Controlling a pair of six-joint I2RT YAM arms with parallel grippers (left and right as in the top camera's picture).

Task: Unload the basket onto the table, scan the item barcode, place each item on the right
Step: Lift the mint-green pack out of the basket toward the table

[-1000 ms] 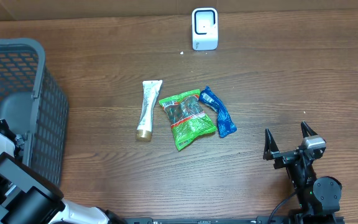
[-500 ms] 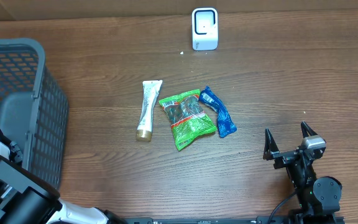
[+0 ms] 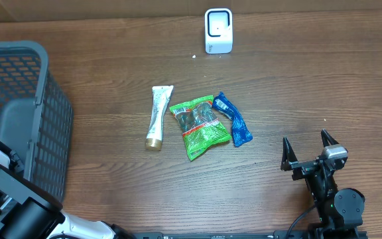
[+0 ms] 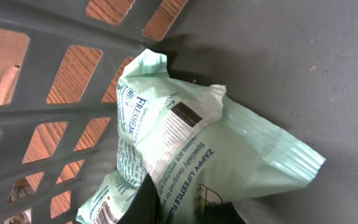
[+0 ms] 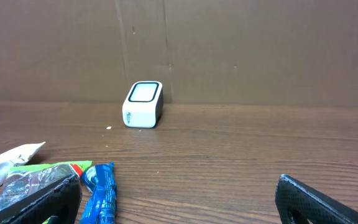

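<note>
Since earlier frame, left arm dropped lower at basket's near corner. Your left gripper is clenched on pale green pouch, which lies on basket floor against mesh wall. Grasp looks made, so you lift next toward scanner at tabletop's far edge. Right gripper idle, jaws wide, near tabletop's front right. Left fingertips mostly cut off; pouch barcode only partly visible.

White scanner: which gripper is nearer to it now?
Right. The right gripper sits open at the front right, facing the scanner; the left gripper is down in the basket, far left, shut on a pouch.

Soft even light — soft-edged, faint shadows.
</note>
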